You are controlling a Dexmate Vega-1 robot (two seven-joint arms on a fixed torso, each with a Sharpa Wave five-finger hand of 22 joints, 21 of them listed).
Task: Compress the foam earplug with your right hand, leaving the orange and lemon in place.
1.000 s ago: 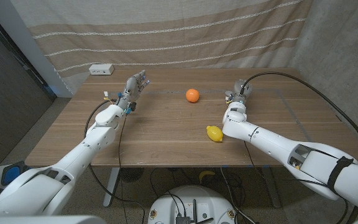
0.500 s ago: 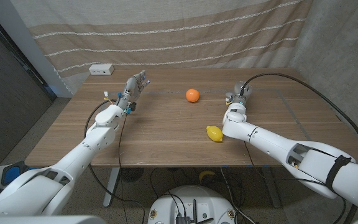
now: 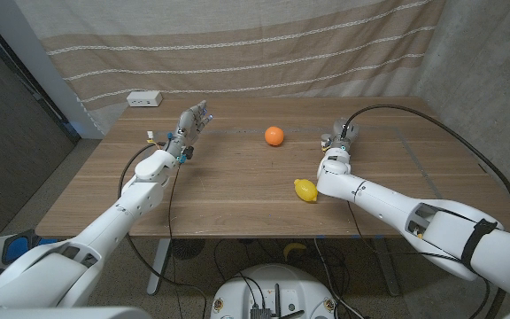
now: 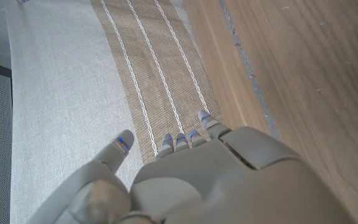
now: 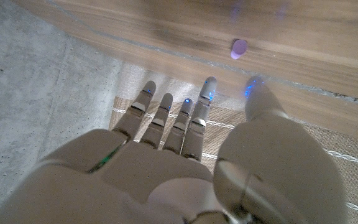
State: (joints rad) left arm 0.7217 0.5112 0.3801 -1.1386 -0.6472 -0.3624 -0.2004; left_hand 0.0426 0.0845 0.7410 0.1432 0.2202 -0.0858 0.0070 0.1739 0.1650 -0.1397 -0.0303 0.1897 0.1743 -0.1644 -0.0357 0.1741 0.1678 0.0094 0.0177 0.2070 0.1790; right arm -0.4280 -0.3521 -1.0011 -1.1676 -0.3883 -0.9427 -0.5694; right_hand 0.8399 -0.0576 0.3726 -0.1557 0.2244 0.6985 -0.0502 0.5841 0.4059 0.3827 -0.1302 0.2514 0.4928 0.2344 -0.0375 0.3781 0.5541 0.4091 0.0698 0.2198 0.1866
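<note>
The foam earplug point(image 5: 238, 48) is a tiny, pale purple, roundish plug. It lies on the wooden bench point(image 3: 237, 186), near the bench's far edge, w/ nothing touching it. It looks full and puffy, not squashed, so I think the squeeze is not done yet.

The right robot hand point(image 5: 185, 134) is open. Its fingers are spread and hold nothing. In the right wrist view its fingertips point(image 5: 209, 83) point toward the earplug but stay a bit apart from it. What's left, I think: reach the rest of the way, pinch the plug, press it small.

In the head view the right robot hand point(image 3: 337, 135) is up near the far side of the bench. I can't make out the earplug there, it's too small.

The orange point(image 3: 274, 135) sits near the middle-far part of the bench. The lemon point(image 3: 305, 190) sits closer in, just beside the right arm. Both stand free, so that part of the job looks ok so far.

The left robot hand point(image 3: 193, 122) is open too, fingers up, holding nothing, well apart from the fruit.
</note>
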